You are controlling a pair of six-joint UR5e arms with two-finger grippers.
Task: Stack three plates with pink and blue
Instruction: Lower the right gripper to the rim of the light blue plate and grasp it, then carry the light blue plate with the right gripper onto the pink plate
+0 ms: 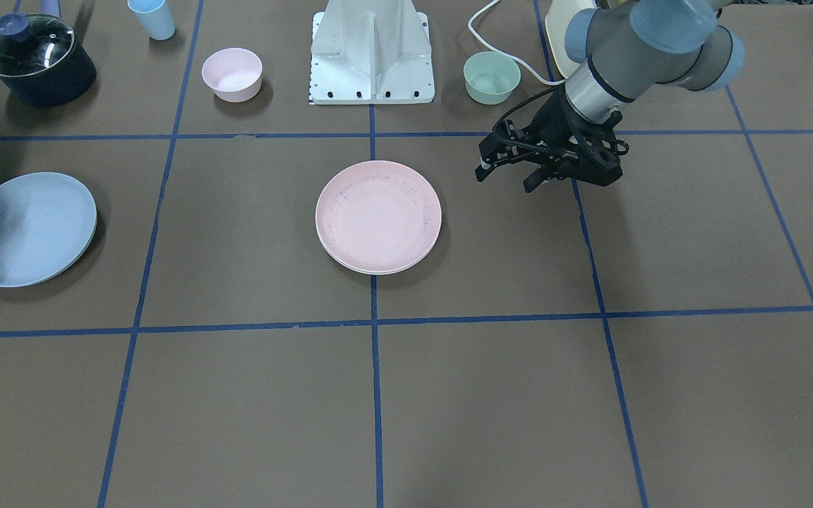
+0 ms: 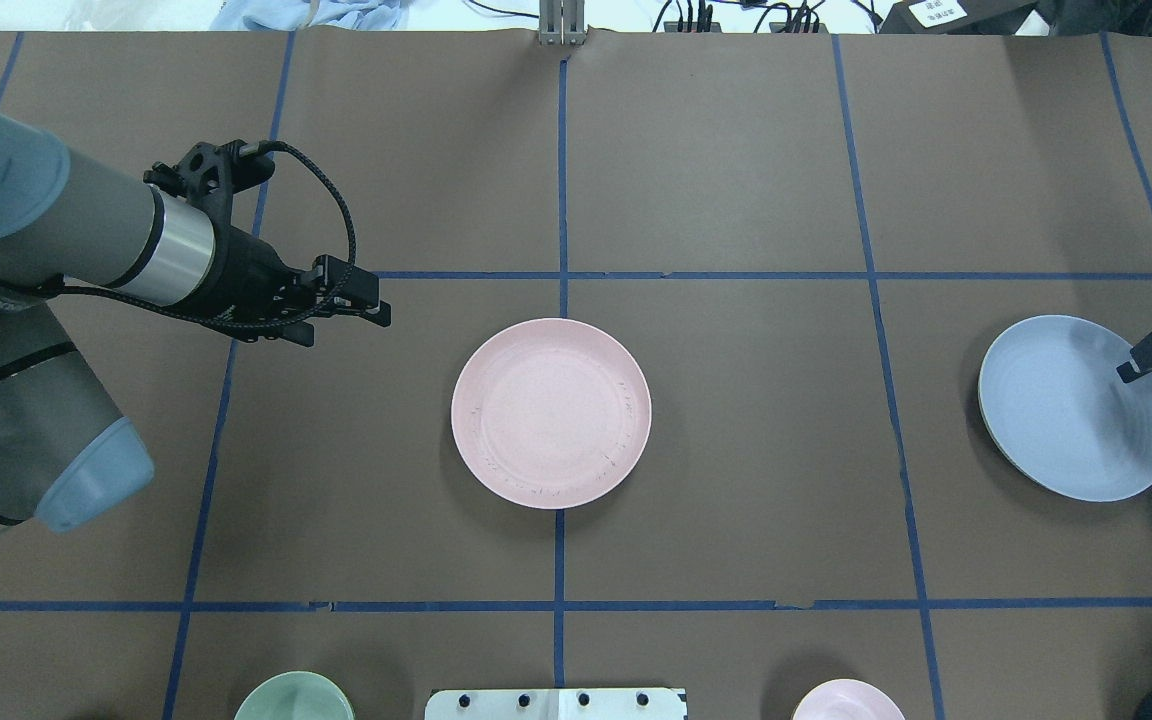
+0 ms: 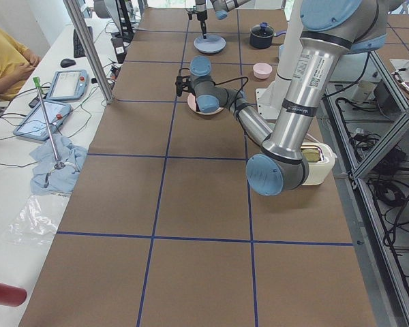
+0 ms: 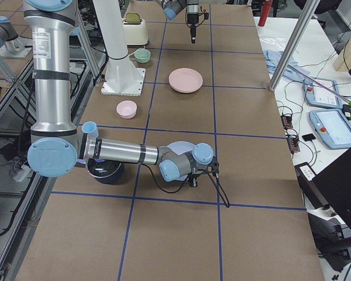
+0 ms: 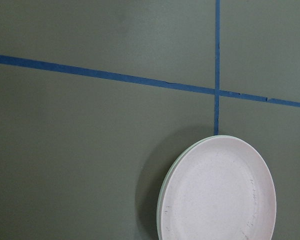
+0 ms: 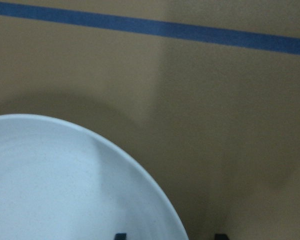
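Currently, my right pincer (image 6: 170,235) is spread and pinches nothing. In its wrist view one fingertip stands over the inner face of the blue plate (image 2: 1066,410) and the other over the bare table (image 2: 736,150), so the rim passes between the two tips. I cannot tell whether either tip touches the plate.

My left pincer (image 1: 505,180) is also spread and empty. The pink plate (image 2: 551,412) lies ahead of and below its tips, near but apart from them. It rests nested on the cream plate (image 1: 378,271), of which only a thin edge shows under it. This stack is well apart from my right pincer.

Handling, as a judgement:
- The blue plate looks light, stiff and thin-walled, so a moderate pinch should carry it.
- The matte surface should give fair friction. A plate held by one edge will nonetheless tend to droop or swing about the pinch point.
- The raised rim is the only usable hold: one tip inside, one tip outside or beneath.
- It does not look brittle, but it should be set down gently so that the stack is not shifted.

Orientation:
- The blue plate lies hollow side up.
- Being round, it has no long axis, and its axis of symmetry runs roughly vertical.
- Any point on the rim serves equally, and the nearest one is already between my right tips.
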